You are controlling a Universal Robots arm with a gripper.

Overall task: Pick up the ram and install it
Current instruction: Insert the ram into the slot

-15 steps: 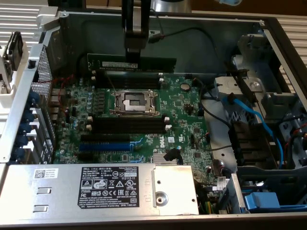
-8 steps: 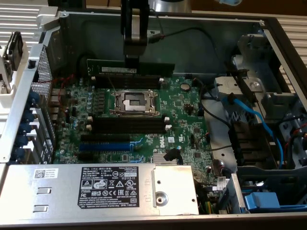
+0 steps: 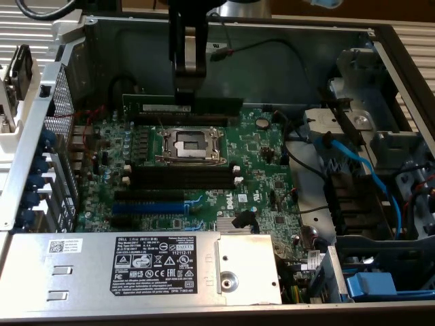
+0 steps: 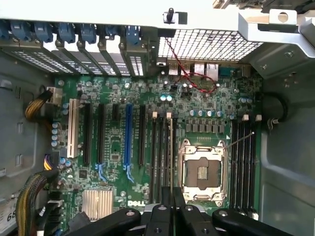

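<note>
Case open on top: clear drop onto green circuit board (image 3: pixel 262 153). Sides boxed in: perforated grey metal panel (image 3: pixel 64 102) at exterior view's left, grey metal drive bay (image 3: pixel 353 122) w/ light-blue cable (image 3: pixel 353 161) at its right, silver power-supply box w/ black label (image 3: pixel 136 261) nearest the camera. On-board bumps: silver-framed square CPU socket (image 3: pixel 190 144), long black plastic slots w/ white clips (image 3: pixel 183 178). Far side taken by black gripper (image 3: pixel 187 95) clamped on the ram (image 3: pixel 217 106), a long thin dark board strip.
</note>
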